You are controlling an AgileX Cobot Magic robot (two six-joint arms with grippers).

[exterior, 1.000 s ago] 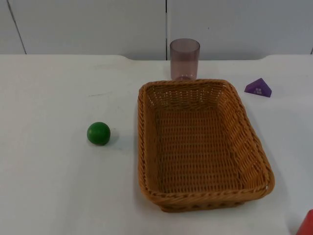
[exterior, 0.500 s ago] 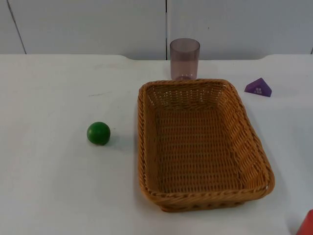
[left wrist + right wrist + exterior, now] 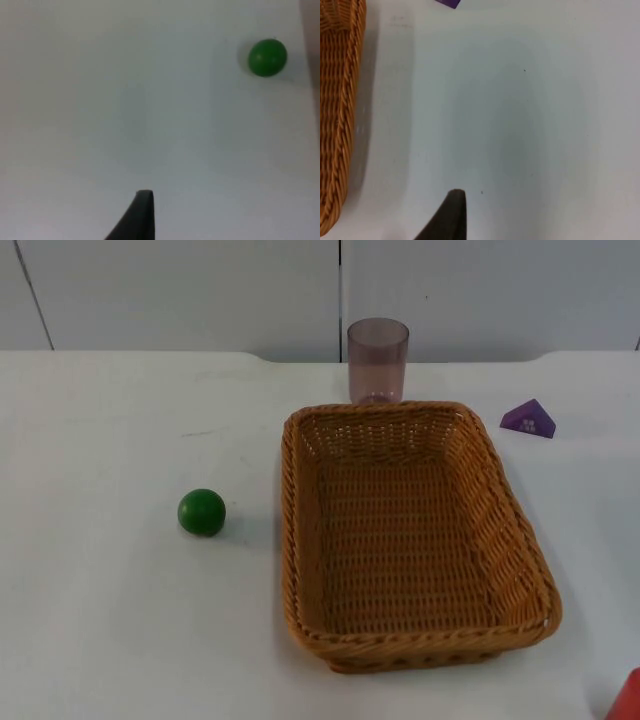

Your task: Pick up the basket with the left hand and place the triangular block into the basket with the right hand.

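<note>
Grey partition (image 3: 180,290) closes off the far end of the white table (image 3: 100,620) I am working over. From the top view I see the basket (image 3: 300,540) standing flat on the table, right of centre, its long side running away from me, nothing inside it. A tinted cup (image 3: 378,360) stands upright just behind the basket's far rim. The block (image 3: 529,419), purple and triangular, lies on the table beyond the basket's far right corner, apart from it. A green ball (image 3: 202,512) sits on the table to the basket's left, clear of the rim. A red thing (image 3: 627,698) cuts in at the near right edge; I cannot tell what it is.

My left wrist view gives me the ball (image 3: 268,57) again over bare table, and one black fingertip of the left tool (image 3: 141,215), well apart from the ball. With a single fingertip to go on, I cannot tell whether that tool is released or clenched.

My right wrist view adds the basket's woven outer wall (image 3: 337,125) from the side, and a sliver of the block (image 3: 448,2) at the frame's edge. One fingertip of the right tool (image 3: 450,216) hangs above bare table beside the basket wall, not touching it. Its state I cannot tell either.
</note>
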